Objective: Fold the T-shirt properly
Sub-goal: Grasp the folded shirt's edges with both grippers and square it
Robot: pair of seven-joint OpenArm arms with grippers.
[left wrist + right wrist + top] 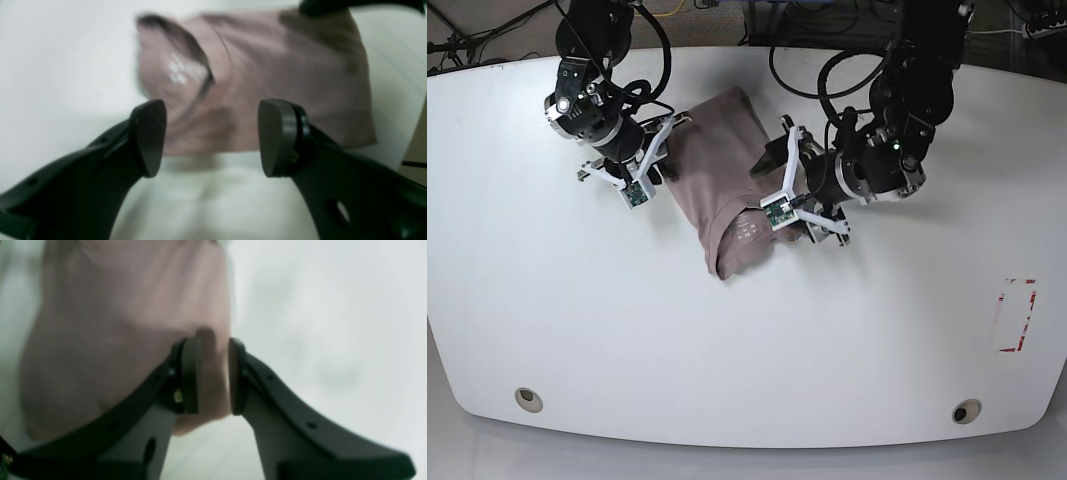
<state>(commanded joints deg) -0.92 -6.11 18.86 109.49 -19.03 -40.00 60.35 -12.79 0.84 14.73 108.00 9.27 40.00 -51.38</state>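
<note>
The taupe T-shirt (717, 175) lies folded in a compact bundle on the white table (727, 340), collar end toward the front. In the left wrist view the shirt (267, 76) shows its collar opening and a white neck print. My left gripper (211, 138) is open and empty, hovering at the shirt's near edge; in the base view it (777, 170) is at the bundle's right side. My right gripper (213, 375) has its jaws nearly together with a fold of the shirt (116, 323) between them; in the base view it (665, 135) is at the bundle's left edge.
A red-marked rectangle (1017, 315) lies on the table at the right. Two round holes (527, 398) (967, 411) sit near the front edge. Cables (817, 60) run along the back edge behind both arms.
</note>
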